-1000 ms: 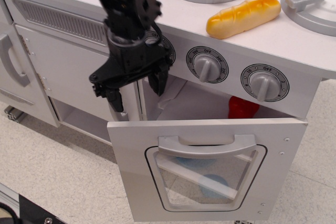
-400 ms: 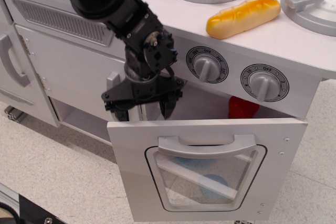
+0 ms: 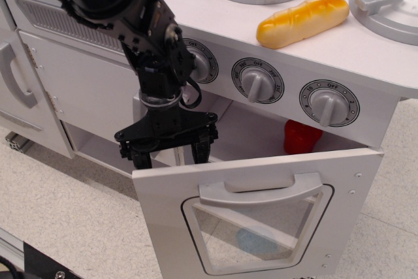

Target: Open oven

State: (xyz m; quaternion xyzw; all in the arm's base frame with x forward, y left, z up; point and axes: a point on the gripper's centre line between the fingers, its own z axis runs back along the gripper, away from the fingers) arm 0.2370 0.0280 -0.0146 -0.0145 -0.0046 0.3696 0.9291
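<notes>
While the gripper (image 3: 171,150) hangs with fingers spread and empty above the oven (image 3: 261,217) door's top edge at 7 o'clock, you should press down evenly to swing the half-lowered door fully open.

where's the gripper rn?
Left of centre, the gripper hangs open just above the left end of the oven door top edge, below the leftmost knob.

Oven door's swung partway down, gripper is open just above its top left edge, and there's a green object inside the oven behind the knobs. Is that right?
Not quite: the object inside the oven is red, not green, as the observation.image view shows. The rest holds: the door hangs partway down and the gripper is open just above its top left edge, below the knobs.
</notes>
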